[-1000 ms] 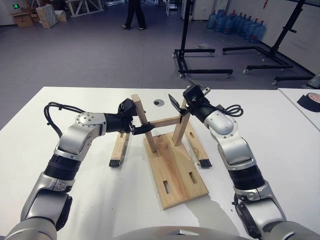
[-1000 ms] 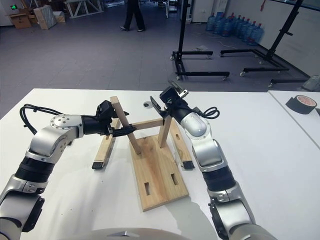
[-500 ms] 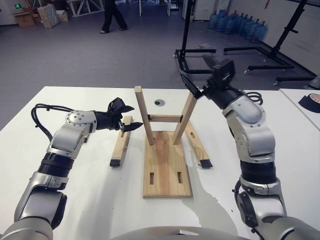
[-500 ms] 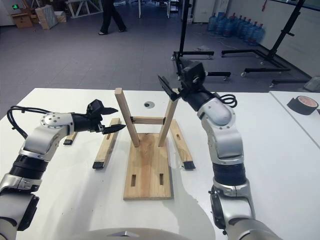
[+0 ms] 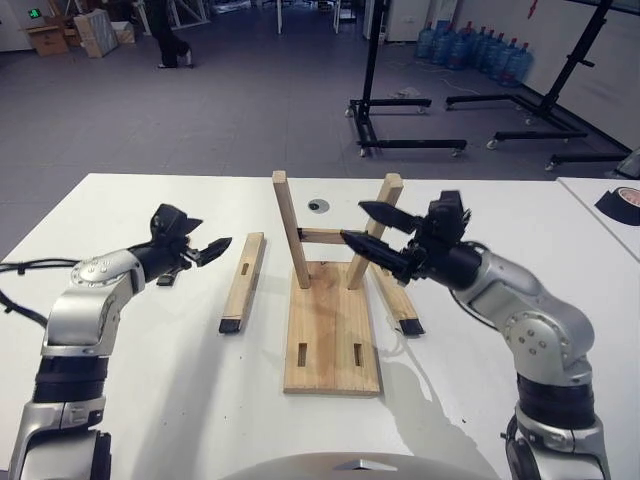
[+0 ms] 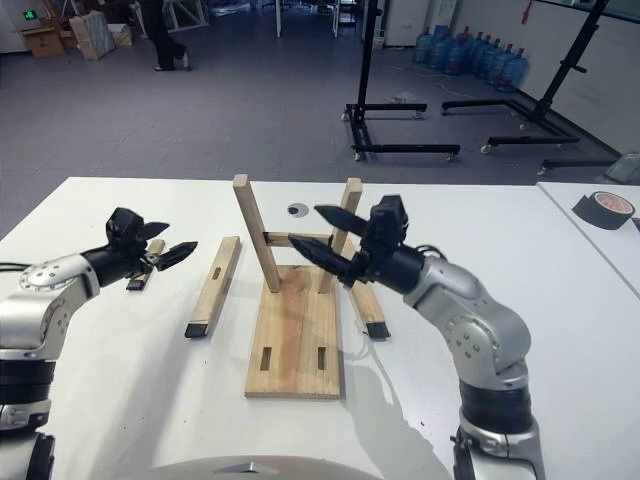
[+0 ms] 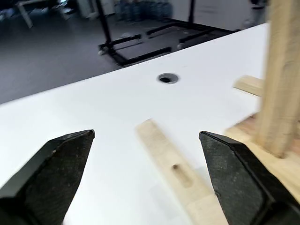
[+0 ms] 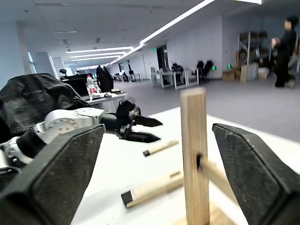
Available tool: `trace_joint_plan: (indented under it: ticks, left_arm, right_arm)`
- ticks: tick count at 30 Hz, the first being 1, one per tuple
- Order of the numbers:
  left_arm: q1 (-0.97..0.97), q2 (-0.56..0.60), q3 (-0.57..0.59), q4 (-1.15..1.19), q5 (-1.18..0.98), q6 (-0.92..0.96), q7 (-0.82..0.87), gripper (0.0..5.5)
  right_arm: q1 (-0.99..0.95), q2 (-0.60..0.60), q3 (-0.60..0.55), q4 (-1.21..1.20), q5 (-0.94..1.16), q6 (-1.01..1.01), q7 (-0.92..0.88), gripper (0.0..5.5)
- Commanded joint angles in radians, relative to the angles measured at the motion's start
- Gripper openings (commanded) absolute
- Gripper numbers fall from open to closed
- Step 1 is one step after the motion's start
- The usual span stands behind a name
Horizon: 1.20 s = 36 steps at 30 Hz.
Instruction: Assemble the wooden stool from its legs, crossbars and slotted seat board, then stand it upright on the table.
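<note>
left pincer (image 5: 215, 251): spread, holding nothing, above the bench (image 5: 150, 400) and well apart from the standing parts.
right pincer (image 5: 354, 221): spread, holding nothing, one finger above the other. Whether it touches wood cannot be told.
seat board (image 5: 331, 340): flat on the bench, below and just ahead of the right pincer, with two open slots at its near end.
left upright leg (image 5: 291, 243): stands leaning on the board's far end, just beyond the right pincer's tips.
right upright leg (image 5: 388, 192): leans beside the right pincer, its middle hidden behind it.
crossbar (image 5: 320, 236): joins the two upright legs, its right end covered by the lower finger.
loose leg (image 5: 244, 282): lies flat just ahead of the left pincer's tips, between them and the board.
second loose leg (image 5: 402, 305): lies under the right pincer, its far part hidden.
small stick (image 6: 143, 272): lies behind the left pincer, mostly hidden.
tape roll (image 5: 620, 200): far off beyond the right pincer's arm, cut off at the edge.
</note>
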Motion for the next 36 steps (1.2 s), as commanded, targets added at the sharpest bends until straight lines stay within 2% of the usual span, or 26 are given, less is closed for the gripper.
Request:
trace_joint_plan:
  ticks: [1,8,14,23,29,32,34,36]
  left_arm:
    - [0.033,-0.036,0.040,0.141,0.077,0.034,0.178,4.09]
    - [-0.044,-0.016,-0.015,0.428,0.230,-0.235,0.277,4.09]
    - [-0.113,-0.037,-0.083,0.632,0.247,-0.236,0.190,4.09]
    - [-0.176,-0.052,-0.036,0.841,0.198,-0.247,0.185,2.69]
    - [-0.184,-0.055,-0.070,0.896,0.220,-0.315,0.167,1.80]
    - [-0.197,-0.073,-0.050,0.873,0.214,-0.468,0.221,1.28]
    - [-0.195,-0.088,-0.009,0.823,0.193,-0.573,0.274,1.27]
    - [-0.138,-0.148,0.068,0.590,0.103,-0.675,0.306,1.27]
  right_arm:
    - [0.069,0.088,0.085,-0.009,-0.003,0.028,-0.102,4.20]
    - [0.154,0.110,0.084,0.019,0.008,-0.063,-0.041,4.20]
    - [0.114,0.109,0.131,0.041,-0.005,-0.017,-0.083,4.20]
    - [0.046,0.094,0.146,0.050,-0.011,0.027,-0.127,4.20]
    - [0.032,0.076,0.157,0.052,-0.050,0.005,-0.127,4.20]
    - [0.028,0.089,0.127,0.058,-0.040,-0.018,-0.128,4.20]
    - [0.020,0.101,0.089,0.063,-0.012,-0.021,-0.142,4.20]
    - [0.007,0.118,0.056,0.083,-0.004,-0.030,-0.164,4.20]
